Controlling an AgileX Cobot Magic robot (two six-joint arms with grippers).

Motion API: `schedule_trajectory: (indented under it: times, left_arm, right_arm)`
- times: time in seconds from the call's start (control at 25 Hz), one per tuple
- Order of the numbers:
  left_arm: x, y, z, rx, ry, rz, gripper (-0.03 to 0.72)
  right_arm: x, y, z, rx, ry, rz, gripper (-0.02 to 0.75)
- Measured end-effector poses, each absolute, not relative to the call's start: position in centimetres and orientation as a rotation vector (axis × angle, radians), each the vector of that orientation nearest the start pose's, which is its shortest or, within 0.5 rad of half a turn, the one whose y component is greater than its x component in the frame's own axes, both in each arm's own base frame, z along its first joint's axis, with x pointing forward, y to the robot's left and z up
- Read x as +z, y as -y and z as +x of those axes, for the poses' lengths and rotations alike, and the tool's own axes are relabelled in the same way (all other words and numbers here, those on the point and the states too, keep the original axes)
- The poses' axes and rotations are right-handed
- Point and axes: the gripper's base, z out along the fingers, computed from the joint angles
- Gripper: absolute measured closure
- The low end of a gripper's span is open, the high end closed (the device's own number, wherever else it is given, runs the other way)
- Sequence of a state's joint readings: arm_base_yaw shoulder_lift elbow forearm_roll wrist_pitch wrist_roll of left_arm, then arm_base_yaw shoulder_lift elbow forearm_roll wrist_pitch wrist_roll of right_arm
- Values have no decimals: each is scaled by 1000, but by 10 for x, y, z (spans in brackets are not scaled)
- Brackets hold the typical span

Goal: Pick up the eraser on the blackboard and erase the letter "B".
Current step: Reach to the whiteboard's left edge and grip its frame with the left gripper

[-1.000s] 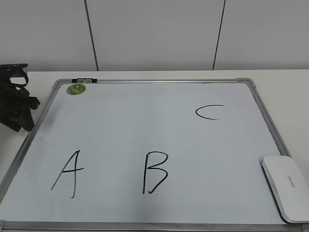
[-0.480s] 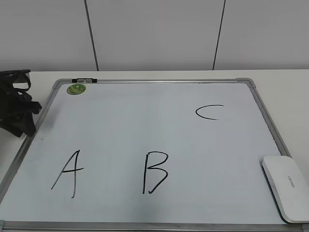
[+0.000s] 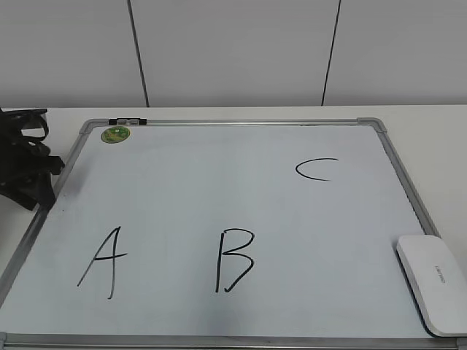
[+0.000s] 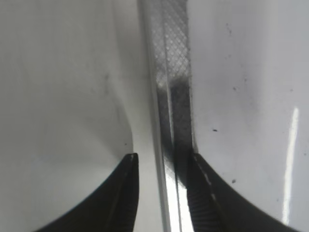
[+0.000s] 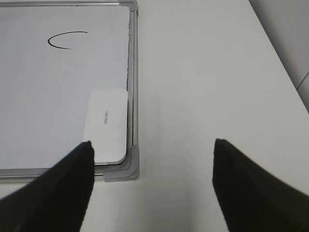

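Note:
The white eraser (image 3: 432,293) lies on the blackboard's (image 3: 219,182) front right corner; it also shows in the right wrist view (image 5: 107,125). The black letter "B" (image 3: 233,260) is drawn at the front middle. My left gripper (image 3: 29,171) is at the board's left edge. In the left wrist view its jaws (image 4: 161,157) stand a little apart astride the grey frame (image 4: 171,72), the left finger clear of it. My right gripper (image 5: 152,141) is wide open and empty over bare table, just right of the board's corner cap (image 5: 123,170); it is out of the exterior view.
A black "A" (image 3: 102,261) is at the front left and a curved "C" (image 3: 316,169) at the back right, also seen in the right wrist view (image 5: 67,39). A green sticker (image 3: 115,134) marks the back left corner. White table (image 5: 207,72) lies right of the board.
My left gripper has shifted slightly down and to the right at the board's left edge. The eraser and letters have not moved.

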State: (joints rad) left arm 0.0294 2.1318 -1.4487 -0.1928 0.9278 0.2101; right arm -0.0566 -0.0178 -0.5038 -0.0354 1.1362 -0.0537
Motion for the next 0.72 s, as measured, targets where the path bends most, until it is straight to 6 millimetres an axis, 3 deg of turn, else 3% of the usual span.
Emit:
schedule_trajectory:
  times: [0.24,0.44,0.72]
  left_arm:
    - [128,3,408,-247,-3069,95,510]
    - [128,3,408,-269,-3082,83,662]
    - [128,4,408,-278,-3082,67,674]
  right_arm:
    - [272,2,-11,-109,-2100,7,152]
    - [272,2,-11,-109,-2100,7,151]
    - [272,2,-11,-109,-2100,7,151]
